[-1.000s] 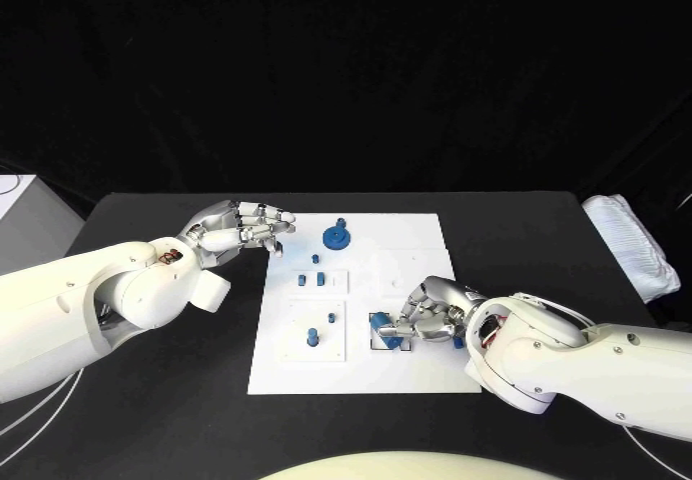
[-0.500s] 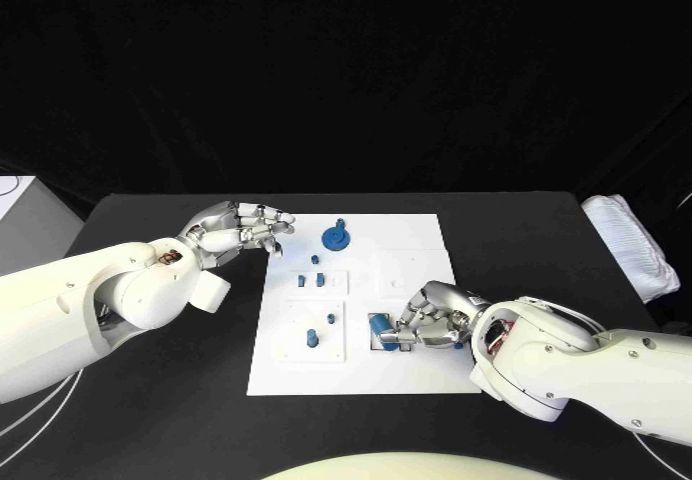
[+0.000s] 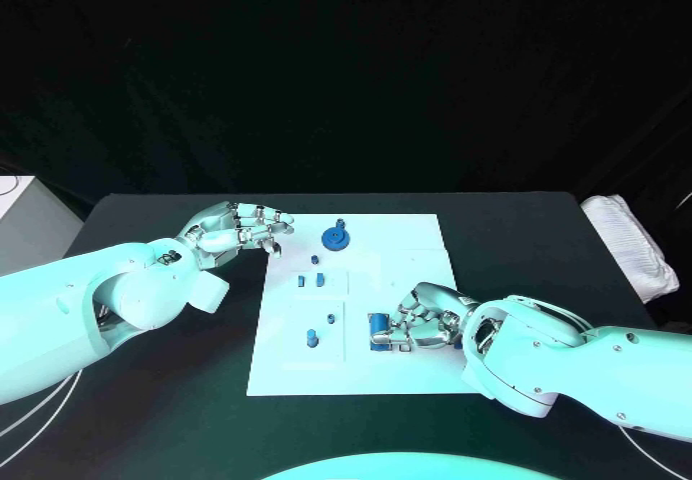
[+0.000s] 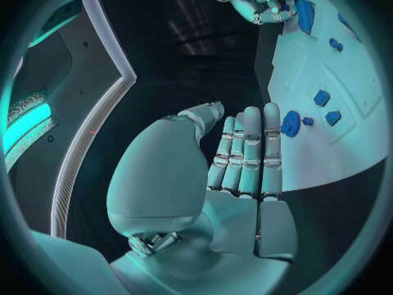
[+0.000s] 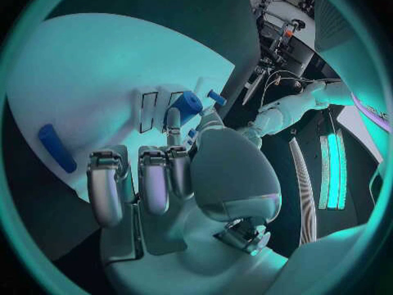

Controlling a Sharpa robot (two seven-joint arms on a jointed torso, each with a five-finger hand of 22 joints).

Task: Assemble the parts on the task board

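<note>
The white task board (image 3: 418, 235) lies mid-table. A blue round part (image 3: 335, 237) stands at its far end, and several small blue parts (image 3: 312, 338) sit in its left half. My right hand (image 3: 421, 320) hovers low over the board's near right and pinches a blue part (image 3: 379, 326) lying on its side between thumb and a finger. In the right wrist view that blue part (image 5: 187, 103) is at the fingertips (image 5: 173, 119), and an oblong blue part (image 5: 56, 147) lies on the board. My left hand (image 3: 238, 228) hangs off the board's far left corner, holding nothing; its fingers (image 4: 245, 151) lie side by side.
A white padded bundle (image 3: 635, 250) lies at the table's right edge. A pale box (image 3: 18, 205) stands off the left edge. Black table surface (image 3: 173, 360) surrounds the board on all sides.
My right hand has barely moved over the board, its fingers still closed on the blue part. The left hand has stayed put.
</note>
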